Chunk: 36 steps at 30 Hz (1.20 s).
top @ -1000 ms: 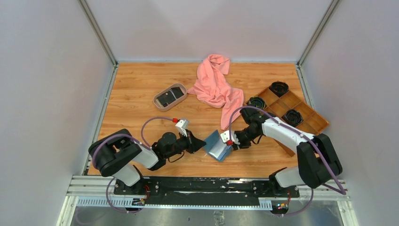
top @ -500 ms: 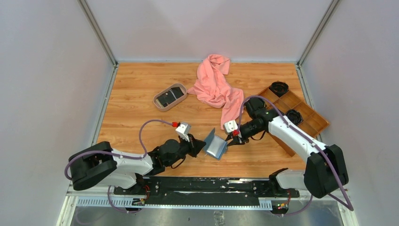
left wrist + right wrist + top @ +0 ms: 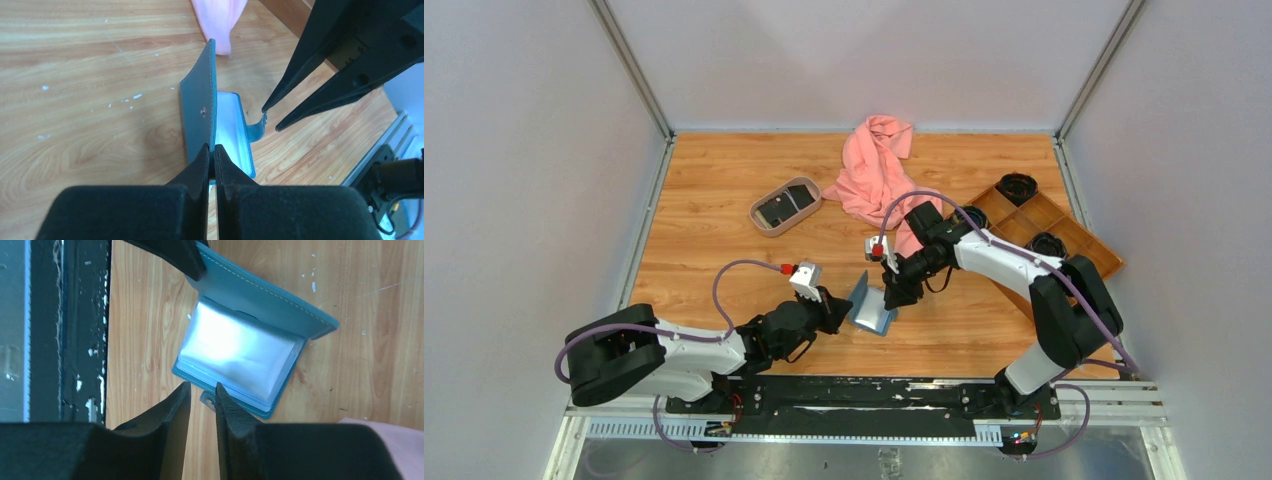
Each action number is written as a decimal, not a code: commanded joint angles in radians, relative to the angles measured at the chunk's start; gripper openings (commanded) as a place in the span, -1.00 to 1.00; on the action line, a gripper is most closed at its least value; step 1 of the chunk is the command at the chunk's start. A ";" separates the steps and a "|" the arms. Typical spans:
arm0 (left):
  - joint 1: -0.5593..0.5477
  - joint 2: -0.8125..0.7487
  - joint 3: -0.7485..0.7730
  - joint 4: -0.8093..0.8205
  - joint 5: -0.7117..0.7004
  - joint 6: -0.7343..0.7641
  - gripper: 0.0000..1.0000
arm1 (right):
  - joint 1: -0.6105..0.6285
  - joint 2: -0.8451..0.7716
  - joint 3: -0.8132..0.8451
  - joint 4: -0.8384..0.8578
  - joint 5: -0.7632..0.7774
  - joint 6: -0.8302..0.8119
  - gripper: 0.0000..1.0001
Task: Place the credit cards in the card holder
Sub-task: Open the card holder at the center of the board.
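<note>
Teal card holder (image 3: 871, 305) sits on the wooden table (image 3: 704, 180) near the front, between my 2 arms, in the top view. It is open, with 1 flap standing up. My left gripper (image 3: 834, 308) is at its left side and my right gripper (image 3: 892, 296) is at its right side. The credit cards (image 3: 776, 210) I can see are black. They lie in the oval tray (image 3: 755, 216), well apart from the card holder. A pink cloth (image 3: 879, 185) lies behind, and a brown box tray (image 3: 1032, 213) is on the right.

From the left wrist, the left gripper (image 3: 210, 152) is pinched tight on the near edge of the flap that stands up. The other half lies flat and shows a pale blue pocket. The right gripper's tips come down by the little tab (image 3: 257, 127).

From the right wrist, the right gripper (image 3: 202, 389) has its fingers a little apart, with the tab (image 3: 207, 399) in the gap. I cannot tell if they touch it. The card holder (image 3: 250, 355) lies open just past them.
</note>
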<state>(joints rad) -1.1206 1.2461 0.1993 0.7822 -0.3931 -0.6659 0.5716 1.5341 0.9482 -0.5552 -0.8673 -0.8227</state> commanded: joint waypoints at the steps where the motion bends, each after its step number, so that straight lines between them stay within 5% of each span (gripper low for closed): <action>1: -0.006 -0.038 -0.042 0.008 -0.107 -0.171 -1.00 | 0.014 0.066 0.044 0.011 -0.066 0.190 -0.39; 19: -0.003 0.004 -0.133 0.095 -0.161 -0.359 -1.00 | 0.058 0.260 0.119 -0.021 0.184 0.305 -0.36; 29: 0.106 0.013 -0.140 0.026 0.012 -0.348 -0.36 | 0.058 0.296 0.137 -0.025 0.221 0.331 -0.38; 36: 0.130 -0.362 -0.142 -0.201 0.027 -0.143 0.13 | 0.074 0.297 0.140 -0.028 0.232 0.326 -0.39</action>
<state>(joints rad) -1.0019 1.0855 0.0551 0.7368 -0.3614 -0.9501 0.6220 1.7954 1.0859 -0.5549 -0.7216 -0.4889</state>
